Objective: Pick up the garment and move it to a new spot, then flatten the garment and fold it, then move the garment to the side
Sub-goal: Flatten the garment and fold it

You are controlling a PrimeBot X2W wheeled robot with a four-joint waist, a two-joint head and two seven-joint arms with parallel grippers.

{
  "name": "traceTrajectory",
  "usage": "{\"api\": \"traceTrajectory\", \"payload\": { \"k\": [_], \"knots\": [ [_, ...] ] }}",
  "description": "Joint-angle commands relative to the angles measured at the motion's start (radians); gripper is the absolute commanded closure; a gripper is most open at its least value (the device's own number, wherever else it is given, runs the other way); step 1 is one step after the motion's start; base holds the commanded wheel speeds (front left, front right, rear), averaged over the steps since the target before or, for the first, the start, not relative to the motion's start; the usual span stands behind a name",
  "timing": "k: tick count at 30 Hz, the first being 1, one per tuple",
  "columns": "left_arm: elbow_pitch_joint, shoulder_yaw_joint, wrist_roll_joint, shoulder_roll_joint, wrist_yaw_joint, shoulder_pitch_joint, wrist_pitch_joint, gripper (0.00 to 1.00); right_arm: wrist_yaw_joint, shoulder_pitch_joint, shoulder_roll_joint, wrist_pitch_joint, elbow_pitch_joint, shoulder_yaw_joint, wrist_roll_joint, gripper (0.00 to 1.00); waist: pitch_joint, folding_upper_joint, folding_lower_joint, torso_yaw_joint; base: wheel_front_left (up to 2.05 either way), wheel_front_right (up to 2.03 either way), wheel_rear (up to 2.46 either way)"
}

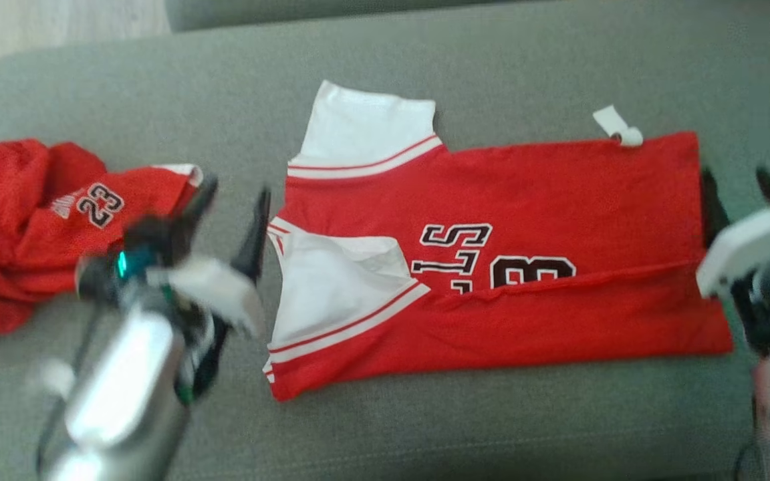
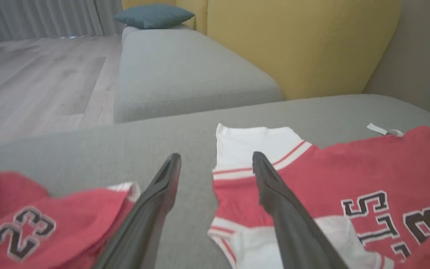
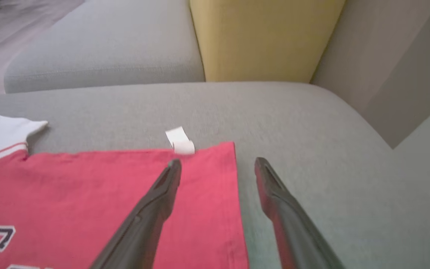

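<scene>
A wide grey fabric sofa seat point(image 1: 158, 100) carries everything. In the left wrist view a mustard-yellow upholstered backrest point(image 2: 293, 45) rises behind it, a second grey seat section runs back to a teal cushion point(image 2: 153, 15), and pale wood flooring point(image 2: 32, 74) lies beside that.

The red short-sleeved jersey with white sleeves and black-and-white lettering point(image 1: 525, 200) lies flat in the middle of the seat. In the head view its long axis runs side to side, with the sleeve end toward the robot's left and the straight hem toward its right. Its near long edge is folded up over the lower part of the lettering. One white sleeve sticks out at the far left corner. The other lies folded on the body.

A crumpled red mesh garment marked "23" point(image 1: 24, 220) sits apart at the far left.

The left gripper point(image 1: 236, 188) is over the gap between the two garments, its fingers spread and holding nothing. The right gripper point(image 3: 218, 163) is at the hem's far corner, fingers likewise apart and empty, one over the red cloth and one over bare seat.

A small white tag point(image 1: 615, 127) curls out from the jersey's far edge near the hem.
</scene>
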Motion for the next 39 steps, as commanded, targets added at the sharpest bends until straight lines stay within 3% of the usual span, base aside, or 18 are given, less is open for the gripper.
{"api": "traceTrajectory", "payload": {
  "k": [1,6,10,15,20,27,39],
  "knots": [
    [-0.033,0.038,0.003,0.036,-0.032,-0.119,0.019,0.0,0.006,-0.077,-0.015,-0.021,-0.036,0.041,-0.013,0.0,0.064,-0.0001,0.0,-0.013,0.0,0.0,0.0],
    [0.049,0.006,-0.022,0.081,-0.153,-0.376,0.155,0.0,0.006,-0.236,-0.023,-0.062,-0.007,0.103,-0.03,0.0,0.174,-0.0001,0.0,-0.041,0.0,0.0,0.0],
    [0.133,-0.029,-0.079,0.095,-0.181,-0.522,0.25,0.0,0.006,-0.319,-0.023,-0.08,0.013,0.136,-0.038,0.0,0.229,-0.0001,0.0,-0.06,0.0,0.0,0.0],
    [0.216,-0.177,-0.211,0.147,-0.185,-0.698,0.368,0.0,0.006,-0.419,-0.011,-0.106,0.051,0.184,-0.038,0.0,0.294,-0.0001,0.0,-0.1,0.0,0.0,0.0],
    [0.267,-0.314,-0.321,0.219,-0.186,-0.799,0.406,0.0,0.006,-0.469,0.005,-0.133,0.066,0.209,-0.032,0.0,0.335,-0.0001,0.0,-0.14,0.0,0.0,0.0],
    [0.357,-0.445,-0.385,0.277,-0.186,-0.893,0.403,0.0,0.006,-0.487,0.018,-0.15,0.049,0.22,-0.022,0.0,0.378,-0.0001,0.0,-0.188,0.0,0.0,0.0],
    [0.466,-0.584,-0.477,0.305,-0.186,-0.969,0.369,0.0,0.006,-0.456,0.034,-0.142,-0.015,0.207,-0.017,0.0,0.407,-0.0001,0.0,-0.232,0.0,0.0,0.0]
  ]
}}
